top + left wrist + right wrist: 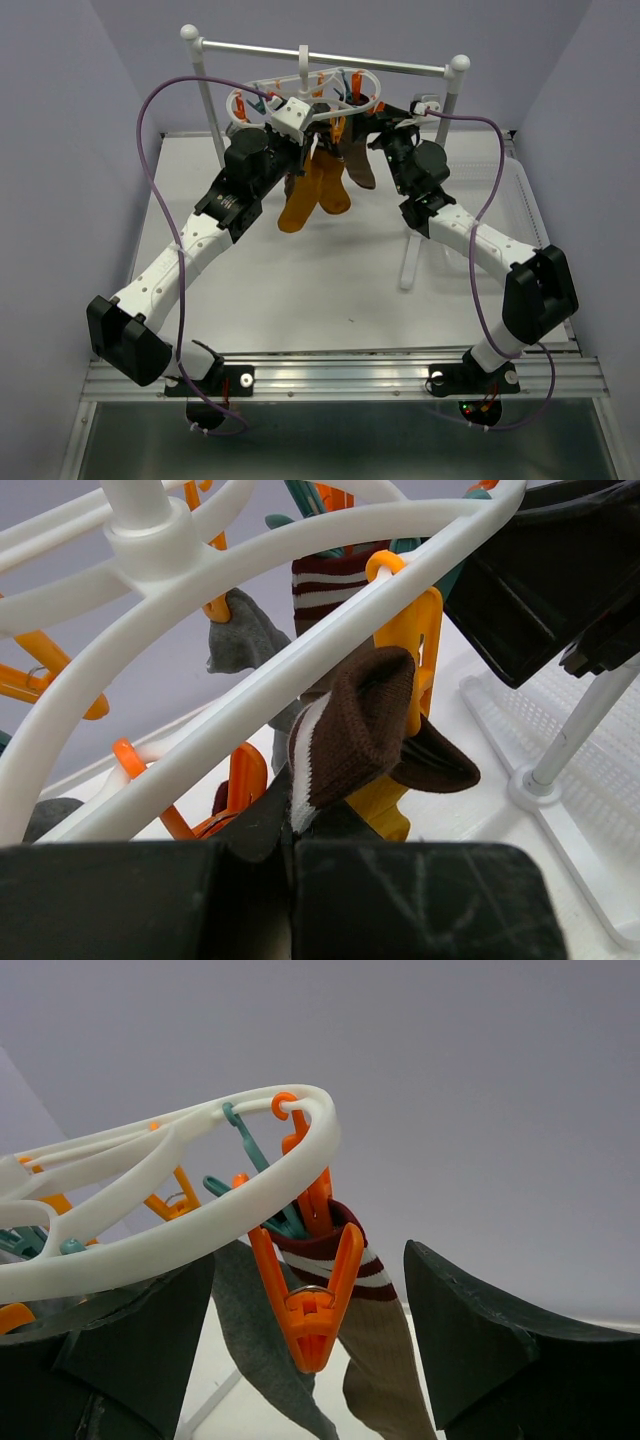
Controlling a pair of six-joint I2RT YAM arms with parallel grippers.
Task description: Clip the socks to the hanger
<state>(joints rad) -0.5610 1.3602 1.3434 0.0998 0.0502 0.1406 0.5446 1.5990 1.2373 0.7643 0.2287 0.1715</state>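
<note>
The white hanger (305, 92) hangs from a crossbar, with mustard socks (312, 195) and a brown sock (358, 165) dangling under it. In the left wrist view my left gripper (290, 825) is shut on the white-edged cuff of a dark brown sock (355, 725), held just below the hanger ring (250, 680) and in front of an orange clip (418, 630). In the right wrist view my right gripper (310, 1335) is open. Its fingers (480, 1340) stand on either side of a shut, empty orange clip (318, 1305) without touching it. A maroon-striped sock (385, 1360) and a grey sock (262, 1345) hang behind it.
The white two-post rack (330, 55) carries the hanger, and its right post (412, 250) stands close beside my right arm. In the left wrist view that post (580, 730) rises from the rack's white foot bar, beside a white perforated basket (600, 810). Purple cables (150, 150) loop over both arms.
</note>
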